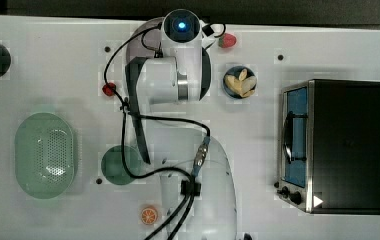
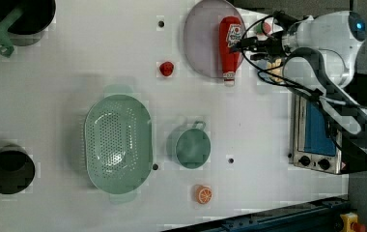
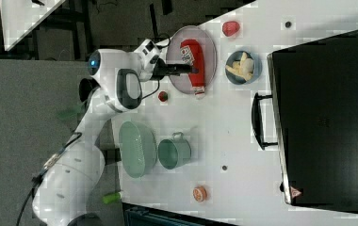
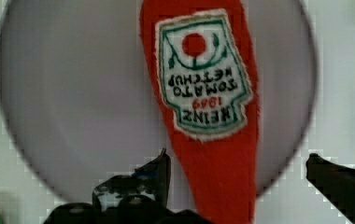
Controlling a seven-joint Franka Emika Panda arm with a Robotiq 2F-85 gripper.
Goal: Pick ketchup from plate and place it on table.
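Claw [image 4: 236, 170]: black two-finger claw, jaws spread wide and gripping nothing; in the wrist view one finger stands on each side of the bottle's narrowing neck.
Ketchup [image 2: 229, 46]: soft red bottle-shaped piece lying flat; its white patch carries a green border and tomato emblem; the body tapers to a slim neck with a pale cap.
Location: on the large flat round lilac-grey plate [image 2: 201, 38], at about 3 o'clock of the disc in the left view, the cap end overhanging the rim at about 5 o'clock onto the white rectangular desk [image 2: 75, 72].
Neighbours: small red strawberry [image 2: 166, 68] on the desk, near the plate at about 8 o'clock in the left view.
Risk: the fingers may catch the plate and drag it, since the bottle lies low and flat.
Risk: the jaws may close on the thin neck, so the heavier body sags or slips out.
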